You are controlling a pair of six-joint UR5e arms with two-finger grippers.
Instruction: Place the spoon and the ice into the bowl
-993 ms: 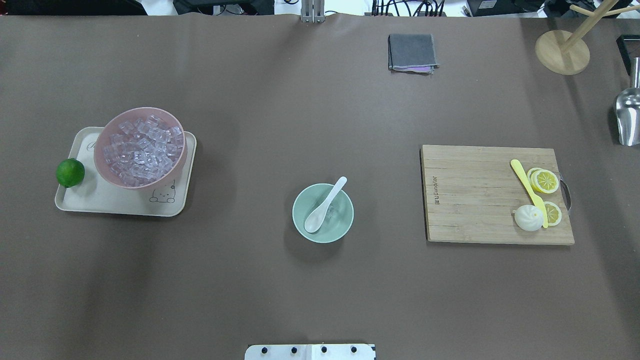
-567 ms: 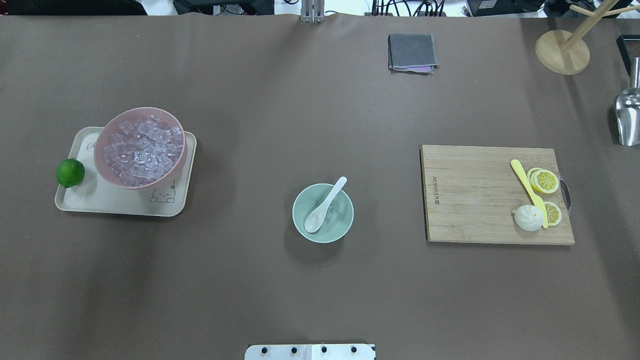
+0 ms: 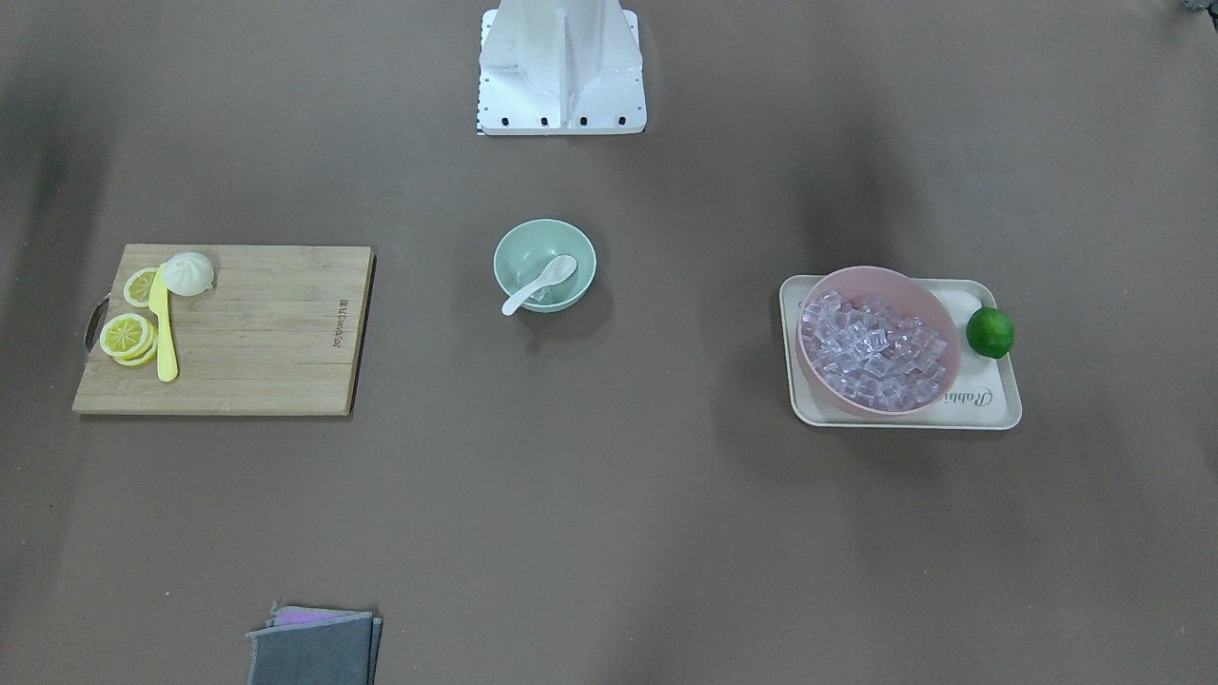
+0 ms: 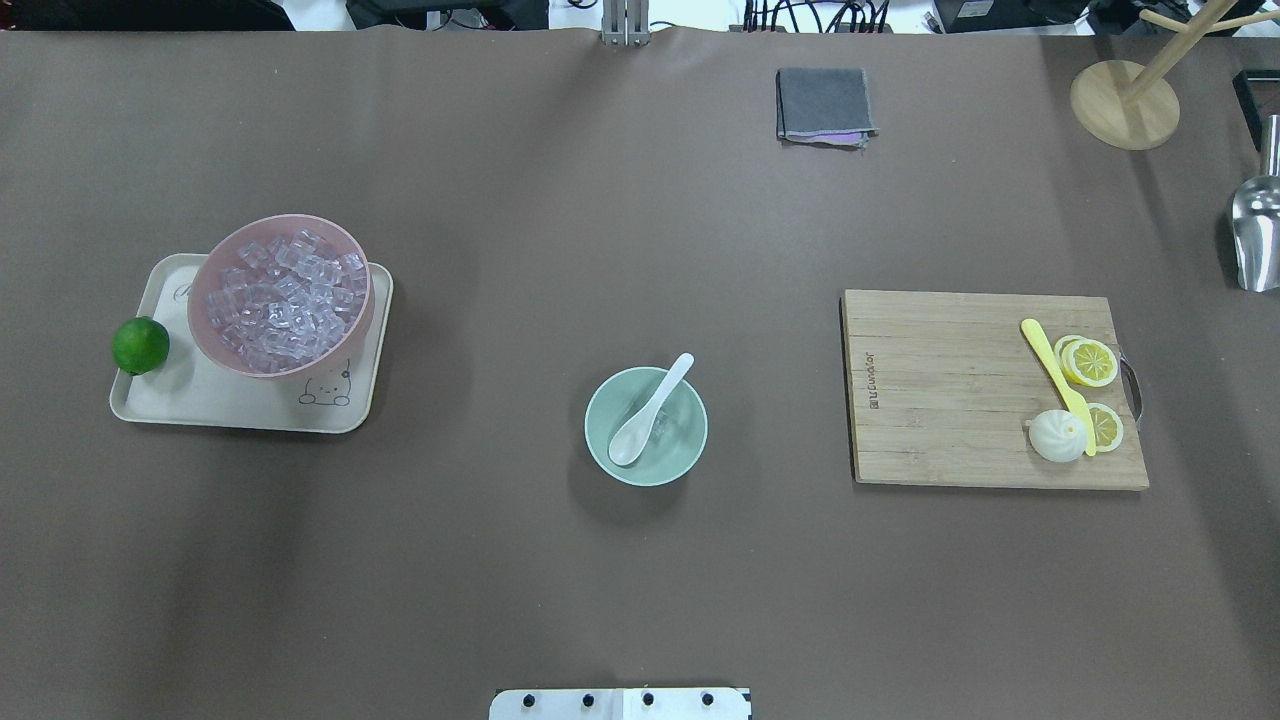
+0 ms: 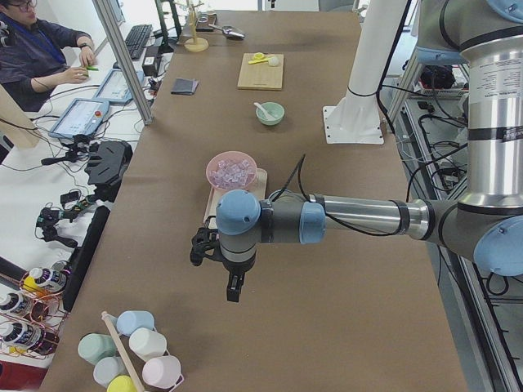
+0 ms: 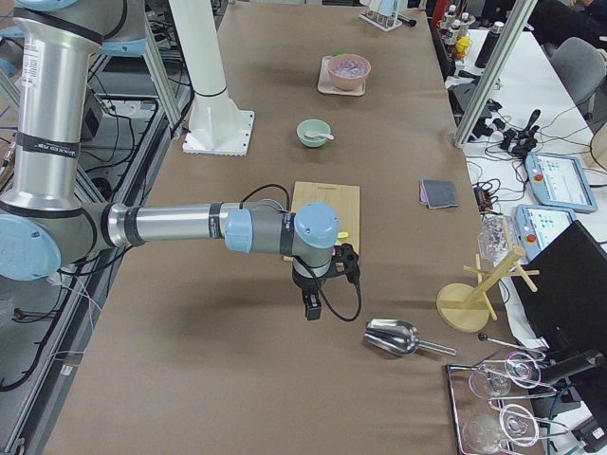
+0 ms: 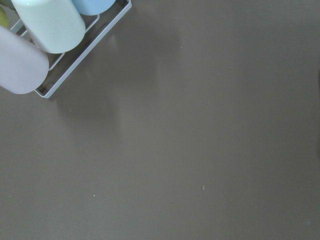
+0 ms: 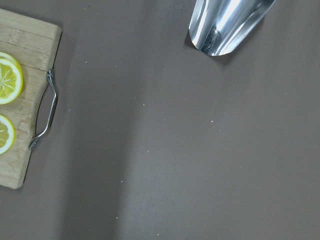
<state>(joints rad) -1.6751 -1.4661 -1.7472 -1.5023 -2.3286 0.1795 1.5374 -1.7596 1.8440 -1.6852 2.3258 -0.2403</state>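
Observation:
The mint-green bowl (image 4: 692, 455) stands at the table's middle, also in the front-facing view (image 3: 519, 240). The white spoon (image 4: 651, 408) lies in it, scoop down, with the handle resting over the far right rim. A clear ice cube (image 4: 664, 430) lies in the bowl beside the spoon's scoop. Neither gripper shows in the overhead or front-facing view. My left gripper (image 5: 233, 290) hangs above the table's left end, far from the bowl. My right gripper (image 6: 311, 305) hangs above the right end beyond the cutting board. I cannot tell whether either is open or shut.
A pink bowl (image 4: 212, 262) full of ice cubes stands on a cream tray (image 4: 200, 402) at the left, with a lime (image 4: 140, 345). A cutting board (image 4: 940, 400) with a yellow knife (image 4: 1053, 375), lemon slices and a bun lies at the right. A grey cloth (image 4: 823, 103) and a metal scoop (image 4: 1255, 235) lie further back.

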